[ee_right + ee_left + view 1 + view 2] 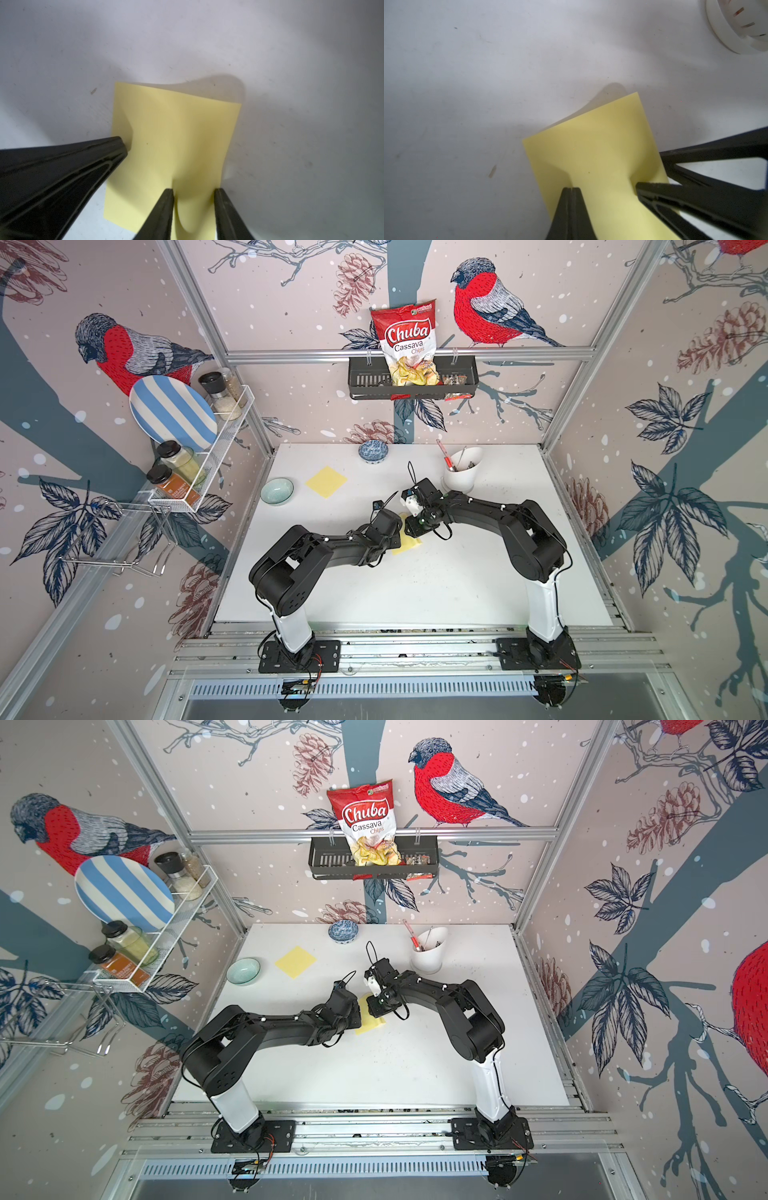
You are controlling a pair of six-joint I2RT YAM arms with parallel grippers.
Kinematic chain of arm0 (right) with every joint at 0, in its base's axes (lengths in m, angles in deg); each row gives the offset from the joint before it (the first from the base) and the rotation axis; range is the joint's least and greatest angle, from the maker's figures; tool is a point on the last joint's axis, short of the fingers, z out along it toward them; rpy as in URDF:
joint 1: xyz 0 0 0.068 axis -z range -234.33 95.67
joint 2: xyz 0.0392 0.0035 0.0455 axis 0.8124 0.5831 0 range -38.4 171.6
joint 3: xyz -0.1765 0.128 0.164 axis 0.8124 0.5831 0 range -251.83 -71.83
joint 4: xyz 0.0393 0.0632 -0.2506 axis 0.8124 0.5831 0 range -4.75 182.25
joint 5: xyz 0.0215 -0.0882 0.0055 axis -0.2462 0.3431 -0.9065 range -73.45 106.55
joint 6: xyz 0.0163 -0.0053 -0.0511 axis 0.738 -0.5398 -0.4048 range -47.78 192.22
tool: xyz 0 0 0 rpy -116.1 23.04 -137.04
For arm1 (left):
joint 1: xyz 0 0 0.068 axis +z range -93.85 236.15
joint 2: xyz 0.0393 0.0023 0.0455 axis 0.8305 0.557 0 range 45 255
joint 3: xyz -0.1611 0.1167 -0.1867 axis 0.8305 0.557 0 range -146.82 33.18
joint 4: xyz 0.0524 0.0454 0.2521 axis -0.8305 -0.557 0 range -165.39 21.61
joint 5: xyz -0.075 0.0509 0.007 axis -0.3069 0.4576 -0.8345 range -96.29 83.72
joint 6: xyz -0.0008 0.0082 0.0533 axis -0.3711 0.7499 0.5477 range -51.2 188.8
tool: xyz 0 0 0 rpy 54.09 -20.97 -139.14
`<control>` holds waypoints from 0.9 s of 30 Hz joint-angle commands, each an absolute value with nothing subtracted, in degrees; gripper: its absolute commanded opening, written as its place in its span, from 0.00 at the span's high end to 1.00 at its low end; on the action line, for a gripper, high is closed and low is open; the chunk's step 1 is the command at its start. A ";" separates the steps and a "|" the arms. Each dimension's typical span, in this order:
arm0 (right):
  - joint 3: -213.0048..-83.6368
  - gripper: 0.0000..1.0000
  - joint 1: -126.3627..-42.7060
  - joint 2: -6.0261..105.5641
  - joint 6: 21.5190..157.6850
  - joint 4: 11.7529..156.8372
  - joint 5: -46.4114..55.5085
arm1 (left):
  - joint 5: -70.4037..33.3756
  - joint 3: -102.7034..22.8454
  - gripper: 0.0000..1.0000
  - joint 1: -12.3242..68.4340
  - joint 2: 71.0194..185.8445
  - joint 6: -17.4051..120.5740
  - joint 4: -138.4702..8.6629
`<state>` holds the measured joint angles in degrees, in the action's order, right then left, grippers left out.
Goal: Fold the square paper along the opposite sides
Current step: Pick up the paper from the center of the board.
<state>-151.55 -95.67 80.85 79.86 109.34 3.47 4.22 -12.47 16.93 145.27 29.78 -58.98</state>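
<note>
Left hand: the left hand is closed tight and appears to press on the square paper just inside one side edge; the sheet lies smooth at its tips.
Right hand: the right hand sits at the opposite side with its jaws apart. A raised curl of the sheet stands between the fingers, and they do not look clamped on it.
Paper's place: it lies between the two hands, bowed up where the right one meets it. Its far edge runs out ahead of both hands onto the tabletop, and one far corner casts a shadow as if slightly lifted.
Handling: judged very light, thin and limp. It bends at the least push, keeps any crease it is given, and likely slides on the smooth surface.
Where to hold: shallow pinches on the two opposite edges, matched across the sheet, should let the sides meet squarely. A deep or uneven bite risks a crumple or a skewed fold.
Farther off: a white cup stands beyond the right hand. A second yellow sheet lies flat well beyond the left hand, untouched.
</note>
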 commanded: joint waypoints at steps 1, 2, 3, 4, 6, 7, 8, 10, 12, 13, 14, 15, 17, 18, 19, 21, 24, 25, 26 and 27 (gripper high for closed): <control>-149.88 0.68 -96.17 82.72 81.09 116.41 -0.74 | 5.07 -12.07 1.00 17.20 143.59 30.26 -62.73; -149.82 0.69 -96.21 82.64 81.18 116.11 -1.02 | 5.43 -12.21 1.00 17.19 142.87 30.51 -62.47; -149.87 0.72 -96.17 82.51 81.26 115.81 -1.32 | 5.91 -12.43 1.00 17.13 142.00 30.94 -62.20; -149.88 0.74 -96.17 82.54 81.36 115.47 -1.65 | 6.23 -12.86 1.00 17.17 141.18 31.49 -62.02; -149.84 0.76 -96.26 82.46 81.52 114.81 -2.22 | 6.87 -13.83 1.00 17.13 139.87 32.45 -61.88; -149.80 0.76 -96.26 82.45 81.62 114.49 -2.51 | 7.19 -14.25 1.00 17.17 139.35 32.96 -61.65; -149.75 0.76 -96.34 82.37 81.73 114.34 -2.74 | 7.40 -14.84 1.00 17.13 139.03 33.41 -61.69; -149.57 0.76 -96.36 82.22 81.97 113.85 -2.96 | 7.90 -15.99 1.00 17.16 138.78 34.21 -62.03; -149.37 0.76 -96.59 82.17 81.88 113.81 -2.97 | 8.08 -16.95 1.00 17.13 139.03 34.31 -62.91; -149.19 0.76 -96.61 82.05 81.89 113.73 -2.88 | 7.96 -17.01 1.00 17.13 138.99 34.20 -63.04; -149.09 0.76 -96.61 81.89 81.93 113.71 -2.81 | 7.87 -16.72 1.00 17.13 138.89 33.97 -62.91; -148.72 0.76 -96.60 81.69 81.97 113.51 -2.87 | 7.94 -16.13 1.00 17.13 138.48 33.63 -62.70; -148.10 0.76 -96.60 81.03 82.00 112.94 -3.00 | 8.60 -14.77 1.00 17.20 137.24 33.30 -62.24; -147.82 0.76 -96.48 80.75 82.00 112.63 -3.26 | 9.39 -14.06 1.00 17.13 136.20 33.34 -62.26; -147.53 0.77 -96.28 80.24 82.34 112.18 -3.76 | 10.34 -13.52 1.00 17.13 134.96 33.37 -62.47; -146.66 0.78 -95.58 78.93 83.08 110.74 -5.43 | 12.53 -12.80 1.00 17.13 132.09 34.18 -63.06; -144.91 0.79 -93.46 76.03 84.69 107.36 -9.90 | 16.18 -11.72 1.00 17.13 126.49 36.47 -63.52; -144.37 0.79 -92.66 75.11 85.31 106.31 -11.19 | 17.19 -11.45 1.00 17.14 124.73 37.13 -63.47; -143.80 0.79 -91.87 74.07 85.73 105.15 -12.51 | 18.33 -11.10 1.00 17.13 122.74 38.09 -63.21; -143.27 0.79 -91.16 73.06 86.18 104.13 -13.54 | 19.30 -10.67 1.00 17.17 120.63 39.04 -62.56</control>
